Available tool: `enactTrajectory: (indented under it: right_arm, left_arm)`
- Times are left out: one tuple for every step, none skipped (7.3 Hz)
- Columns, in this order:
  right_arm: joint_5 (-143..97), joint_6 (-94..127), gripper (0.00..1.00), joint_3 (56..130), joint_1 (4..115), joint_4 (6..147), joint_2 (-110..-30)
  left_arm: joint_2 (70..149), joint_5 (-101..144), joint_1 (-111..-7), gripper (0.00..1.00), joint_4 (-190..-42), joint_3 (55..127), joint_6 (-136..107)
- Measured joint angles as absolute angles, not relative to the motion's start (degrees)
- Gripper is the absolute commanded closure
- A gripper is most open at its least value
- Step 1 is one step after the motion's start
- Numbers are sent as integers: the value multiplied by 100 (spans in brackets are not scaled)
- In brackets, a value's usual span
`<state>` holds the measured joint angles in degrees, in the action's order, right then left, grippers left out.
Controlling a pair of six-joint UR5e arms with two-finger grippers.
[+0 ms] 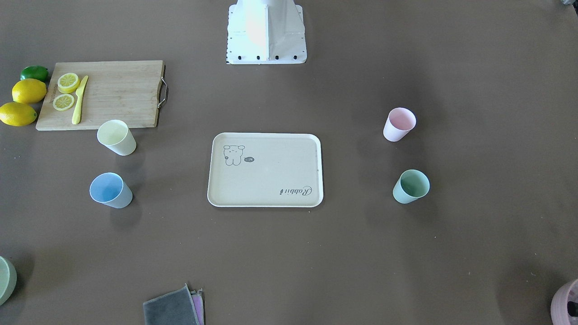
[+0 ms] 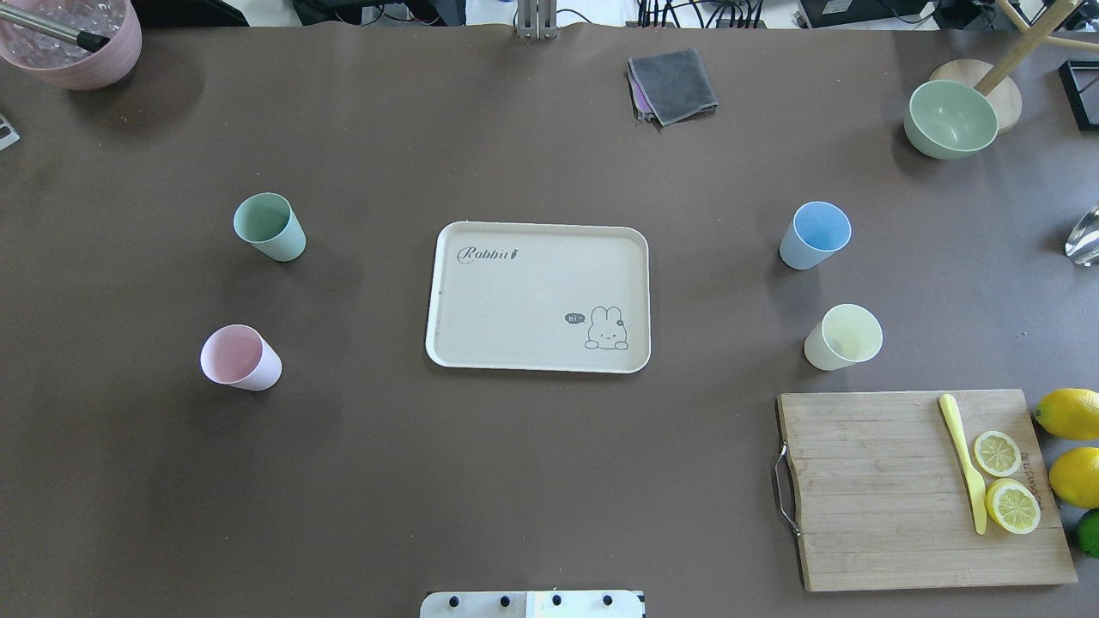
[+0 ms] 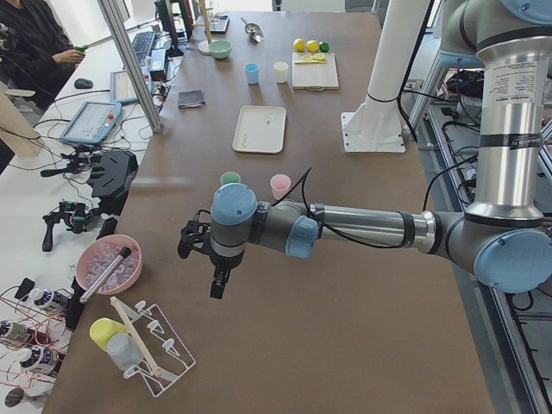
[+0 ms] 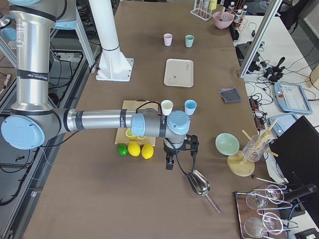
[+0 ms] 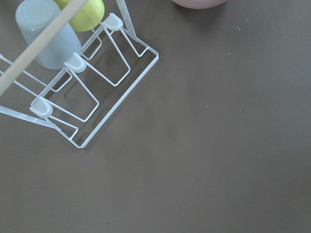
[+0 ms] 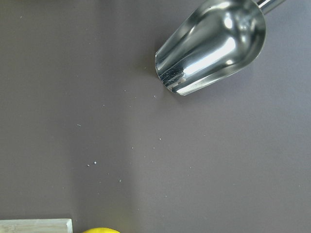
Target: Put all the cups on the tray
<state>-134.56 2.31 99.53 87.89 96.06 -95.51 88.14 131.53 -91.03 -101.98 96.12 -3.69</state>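
The beige tray [image 2: 532,292] lies at the table's middle with nothing on it; it also shows in the front view [image 1: 266,180]. Four cups stand upright on the table. The mint green cup [image 2: 269,226] and the pink cup [image 2: 240,357] stand on my left of the tray. The light blue cup [image 2: 816,234] and the pale yellow cup [image 2: 844,336] stand on my right. My left gripper [image 3: 205,259] hovers far beyond the left cups, near a drying rack. My right gripper [image 4: 180,152] hovers past the lemons, above a scoop. Both grippers are open.
A wooden cutting board [image 2: 876,489] with lemon slices and a yellow knife [image 2: 963,462] lies near the yellow cup, with lemons [image 2: 1069,414] beside it. A sage bowl [image 2: 950,118], a grey cloth [image 2: 672,84], a mauve pot [image 2: 73,43], a metal scoop [image 6: 211,46] and a wire rack [image 5: 82,92] line the edges.
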Motion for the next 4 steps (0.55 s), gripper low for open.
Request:
enactTrajectory:
  right_arm:
    - [-13456, 240, 0, 9951, 8789, 9606, -9546]
    - [-13456, 242, 0, 9950, 8789, 9607, -9538]
    - [-13456, 242, 0, 9950, 8789, 9606, -9530]
    - [-13456, 246, 0, 9949, 8789, 9606, -9524]
  left_arm:
    - [8823, 13151, -9100, 2, -10196, 9614, -369]
    - [8835, 13149, -9092, 2, -10196, 9615, -369]
    - [8845, 13154, -9085, 2, -10195, 9618, -369]
    - [8847, 13173, -9082, 2, -10201, 9627, -371]
